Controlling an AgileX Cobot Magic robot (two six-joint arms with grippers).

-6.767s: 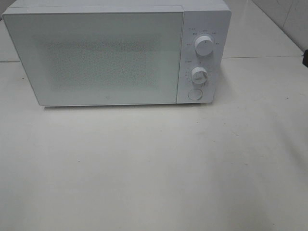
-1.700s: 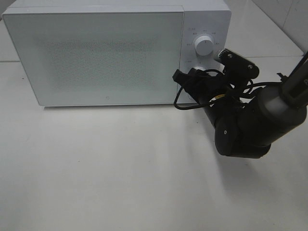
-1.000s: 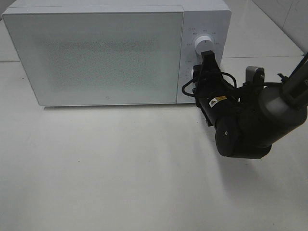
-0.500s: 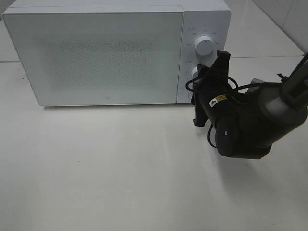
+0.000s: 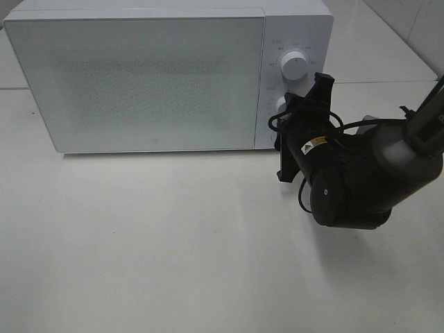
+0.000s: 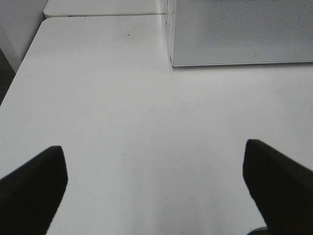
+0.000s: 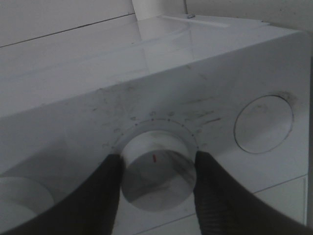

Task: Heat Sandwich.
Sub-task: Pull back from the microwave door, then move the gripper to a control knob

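Right hand [image 7: 157,159]: half closed. Its two dark fingers [image 7: 98,196] pinch the lower knob [image 7: 159,183] of the microwave [image 5: 139,83], one finger against each side of the knob. A short red mark shows on the knob face, between the fingers.

Left hand [image 6: 156,191]: spread wide, holding nothing. It hangs over bare tabletop [image 5: 173,243], with the near corner of the microwave ahead of it. It touches nothing.

Sandwich: no view shows it, so its place and look cannot be told. The microwave door is shut. The door panel is frosted and speckled, and nothing can be made out through it.

Microwave: white, standing on the tabletop at the far side, door to the left and control strip to the right. The right arm reaches in from the right and covers the lower part of the strip in the high view.

Count:
- microwave: one
- knobs: two, the upper knob [image 5: 294,66] free, the lower one gripped
- round button [image 7: 263,124] beside the lower knob: one
- hands: two
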